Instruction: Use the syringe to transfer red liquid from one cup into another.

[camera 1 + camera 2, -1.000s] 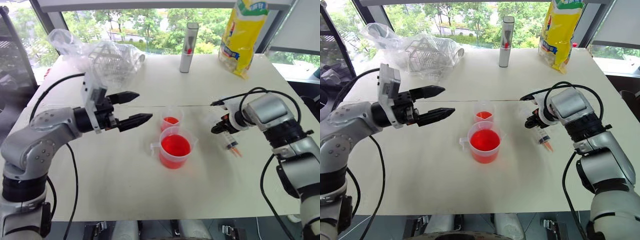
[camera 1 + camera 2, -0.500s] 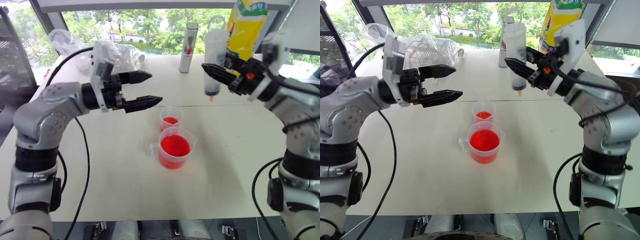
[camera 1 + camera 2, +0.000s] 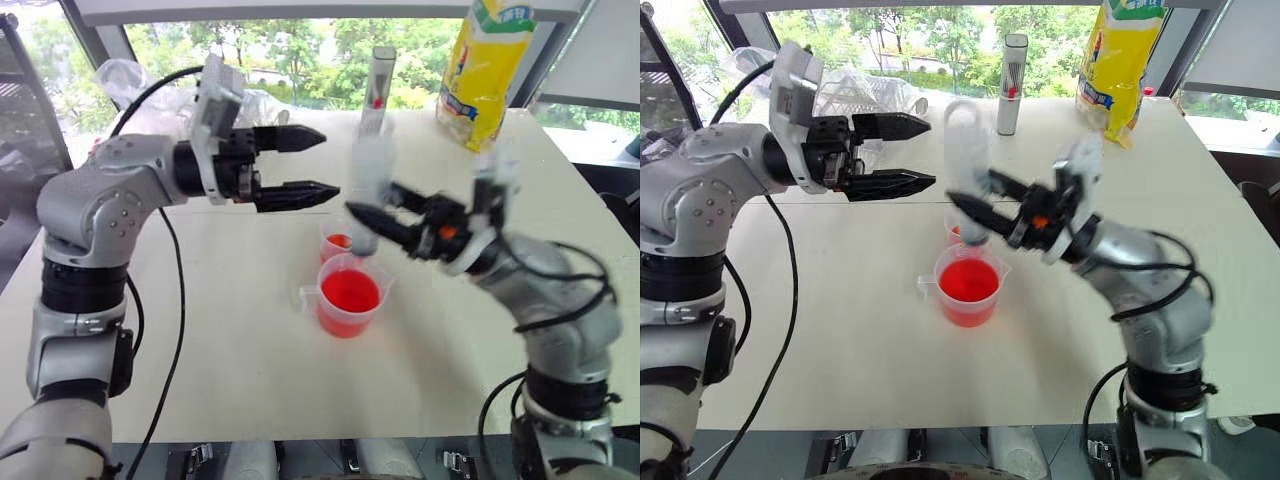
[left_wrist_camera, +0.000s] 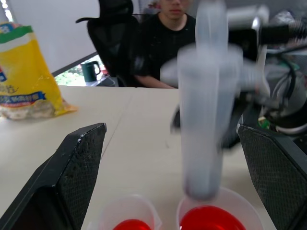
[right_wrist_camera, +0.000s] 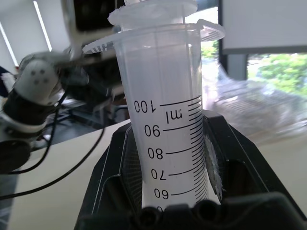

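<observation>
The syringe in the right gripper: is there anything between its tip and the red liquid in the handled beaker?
Nothing visible stands in the way. The right gripper holds the syringe upright, its tip just above the open beaker of red liquid. The smaller cup stands behind the beaker, and the open left gripper is off to the side.

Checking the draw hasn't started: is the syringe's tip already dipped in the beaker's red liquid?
No, the syringe ends above the red liquid.

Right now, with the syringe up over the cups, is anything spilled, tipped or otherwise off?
Nothing stands out. The beaker and the smaller cup both stand upright with red liquid inside, and the table around them looks dry. The right gripper holds the syringe upright, tip down above the cups. The left gripper is open beside it.
</observation>
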Robot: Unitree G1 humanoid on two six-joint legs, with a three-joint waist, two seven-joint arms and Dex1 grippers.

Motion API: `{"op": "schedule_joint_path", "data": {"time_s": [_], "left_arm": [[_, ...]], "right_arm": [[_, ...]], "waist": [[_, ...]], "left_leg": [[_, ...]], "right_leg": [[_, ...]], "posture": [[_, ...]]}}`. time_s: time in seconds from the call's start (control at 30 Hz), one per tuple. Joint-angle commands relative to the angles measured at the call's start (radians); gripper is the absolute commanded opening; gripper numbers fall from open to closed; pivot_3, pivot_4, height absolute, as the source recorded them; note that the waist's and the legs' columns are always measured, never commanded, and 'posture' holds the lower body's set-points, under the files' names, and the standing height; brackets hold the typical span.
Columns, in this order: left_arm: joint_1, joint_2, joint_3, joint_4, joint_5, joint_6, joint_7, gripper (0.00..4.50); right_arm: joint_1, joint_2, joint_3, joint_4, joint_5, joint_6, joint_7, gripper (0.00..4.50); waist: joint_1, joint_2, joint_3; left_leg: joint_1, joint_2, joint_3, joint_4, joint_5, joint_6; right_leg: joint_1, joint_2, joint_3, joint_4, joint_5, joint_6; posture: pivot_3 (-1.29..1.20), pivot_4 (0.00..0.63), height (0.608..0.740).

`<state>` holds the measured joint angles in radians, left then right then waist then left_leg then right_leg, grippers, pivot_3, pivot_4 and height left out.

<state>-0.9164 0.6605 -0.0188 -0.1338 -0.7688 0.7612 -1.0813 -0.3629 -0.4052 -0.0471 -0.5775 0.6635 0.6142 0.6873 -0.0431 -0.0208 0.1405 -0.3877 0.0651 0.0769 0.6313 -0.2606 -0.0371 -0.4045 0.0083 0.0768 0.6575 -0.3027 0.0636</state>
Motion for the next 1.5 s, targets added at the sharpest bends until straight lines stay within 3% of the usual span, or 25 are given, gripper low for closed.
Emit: {"op": "schedule_joint_path", "data": {"time_s": [0.03, 0.47, 0.9, 1.23, 1.5], "left_arm": [[-0.034, -0.004, 0.009, -0.014, -0.005, -0.003, -0.022, 4.50], [-0.052, -0.031, -0.009, -0.039, -0.005, 0.039, -0.045, 4.50], [0.039, 0.132, 0.087, -0.077, -0.055, 0.089, -0.110, 4.50], [0.009, -0.009, 0.025, -0.086, -0.053, 0.090, 0.000, 4.50], [0.027, -0.058, 0.000, -0.081, -0.052, 0.124, 0.045, 4.50]], "right_arm": [[0.038, -0.016, 0.059, 0.014, -0.078, -0.121, 0.057, 1.38], [0.139, -0.014, 0.138, 0.102, -0.140, -0.286, 0.098, 1.38], [0.139, -0.031, 0.094, 0.081, -0.085, -0.240, 0.069, 1.38], [0.149, -0.040, 0.100, 0.090, -0.093, -0.240, 0.083, 1.38], [0.156, -0.047, 0.101, 0.090, -0.102, -0.244, 0.084, 1.38]], "waist": [[0.000, -0.001, -0.001], [0.001, -0.001, -0.001], [0.000, -0.001, -0.001], [0.006, -0.001, -0.001], [0.000, -0.001, -0.001]], "left_leg": [[0.000, 0.000, 0.000, 0.000, 0.000, 0.000], [0.000, 0.000, 0.000, 0.001, 0.000, 0.000], [0.001, 0.001, 0.000, 0.001, 0.000, 0.000], [0.001, 0.000, 0.000, 0.001, 0.000, 0.000], [0.002, 0.000, -0.001, 0.001, 0.000, 0.000]], "right_leg": [[0.000, 0.000, 0.000, 0.000, 0.000, 0.000], [0.000, 0.000, 0.000, 0.000, 0.000, 0.000], [0.000, 0.001, 0.001, 0.001, 0.000, 0.000], [0.001, 0.000, 0.000, 0.001, 0.000, 0.000], [0.001, 0.001, 0.001, 0.002, 0.000, 0.000]], "posture": [[0.00, 0.150, 0.740], [0.00, 0.150, 0.740], [0.00, 0.150, 0.740], [0.00, 0.150, 0.740], [0.00, 0.150, 0.740]]}}
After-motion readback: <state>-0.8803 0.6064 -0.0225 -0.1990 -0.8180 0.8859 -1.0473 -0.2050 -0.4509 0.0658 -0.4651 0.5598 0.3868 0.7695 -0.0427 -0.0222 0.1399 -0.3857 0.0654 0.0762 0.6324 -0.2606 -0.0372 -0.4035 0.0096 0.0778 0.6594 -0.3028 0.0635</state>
